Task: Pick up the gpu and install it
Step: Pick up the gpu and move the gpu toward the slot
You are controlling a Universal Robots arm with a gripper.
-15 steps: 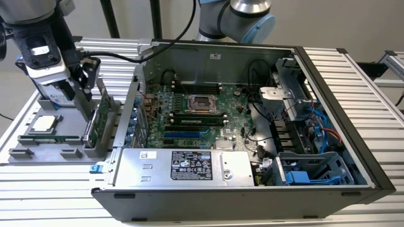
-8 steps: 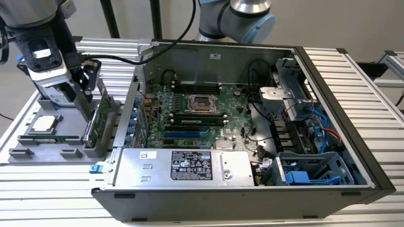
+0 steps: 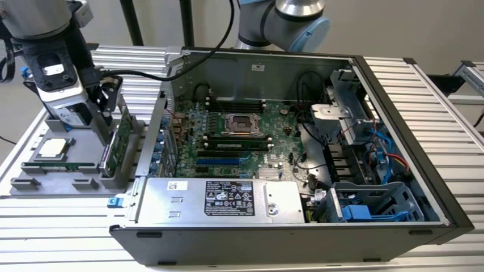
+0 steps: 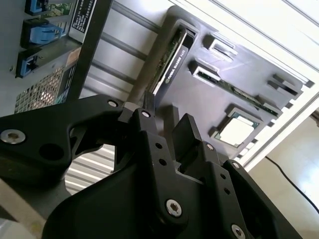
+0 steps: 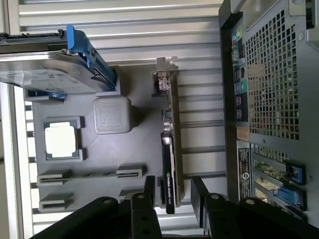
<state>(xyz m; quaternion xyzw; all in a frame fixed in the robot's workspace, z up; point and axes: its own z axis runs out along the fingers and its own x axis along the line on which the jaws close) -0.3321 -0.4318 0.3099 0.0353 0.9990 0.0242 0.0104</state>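
1. Black fingers (image 5: pixel 199 194) stood spread, one on each side of the gpu (image 5: pixel 170 149). The first wrist view showed a slim gap to either face, so nothing was gripped.
2. Between them passed about the middle of the card. The gpu stood on its long edge in a slot of the grey tray (image 5: pixel 142 139), with its silver bracket (image 5: pixel 162 74) at one end.
3. That tray lay on the slatted tabletop (image 3: pixel 60 226), near the tabletop's edge at the exterior view's left. The gpu's slot ran along the tray side nearest the open computer case (image 3: pixel 264 243).
4. Elsewhere on the tray, apart from the card, sat a hard drive (image 5: pixel 50 64) in a blue frame, a processor chip (image 5: pixel 61 139) and a memory stick (image 5: pixel 89 174).
5. Risk, as I judged it: the fingers sat over about the middle of the card, but a crooked lift could still cock the gpu, bind it in the slot and drag the tray up with it.
6. Another risk: the two gaps did not look equal. One finger could therefore touch first and shove the card sideways, or the pads could close on the cooler and slip.
7. Last, the case wall stood just beside the slot. Any sideways swing on the way up could knock the card or its bracket against it.
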